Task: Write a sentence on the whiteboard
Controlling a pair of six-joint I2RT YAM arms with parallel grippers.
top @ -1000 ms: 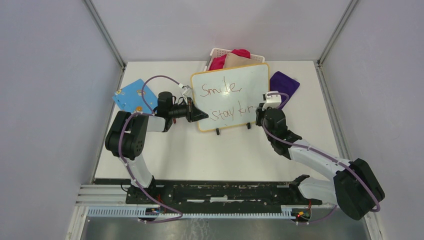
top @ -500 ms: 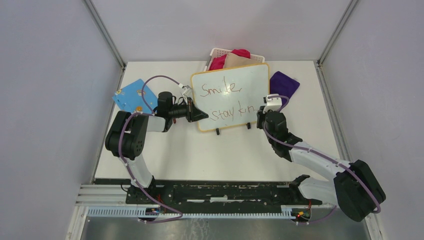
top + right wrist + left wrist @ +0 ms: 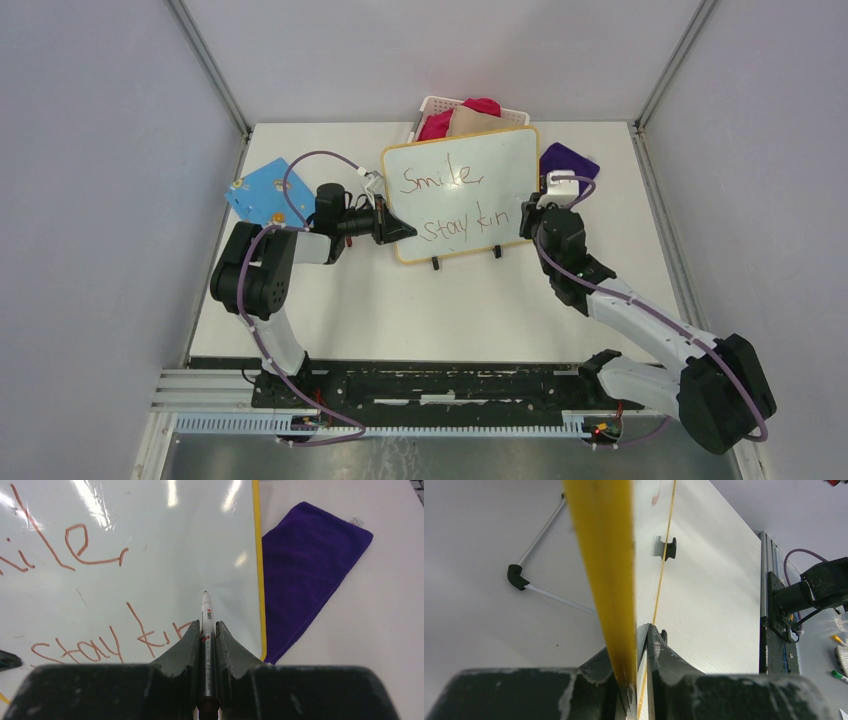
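In the top view, the blue board [image 3: 262, 190] lies at 9 o'clock from the whiteboard [image 3: 500, 160], well apart and clear of the work. The left gripper [image 3: 396, 229] is closed on the whiteboard's left rim at about 8 o'clock; the left wrist view shows the yellow rim pinched between the jaws, which steadies the board, propped on its small black feet. The whiteboard stands at the far centre of the table [image 3: 450, 310], its face toward the arms. The sentence [image 3: 443, 179] reads "Smile," on the upper line and "stay kin" on the lower, so the step in hand is judged to be the last letter of "kind". The right gripper [image 3: 205, 630] is closed on the marker [image 3: 206, 617] at the board's 4 o'clock corner. The tip points at bare board just right of the "n"; contact cannot be confirmed. The next move calls for a compact "d", since little space is left before the right rim. A basket [image 3: 432, 103] of cloths sits at 12 o'clock, behind the board. A purple cloth [image 3: 310, 565] lies at 2 o'clock, just beside the rim; neither obstructs the stroke.
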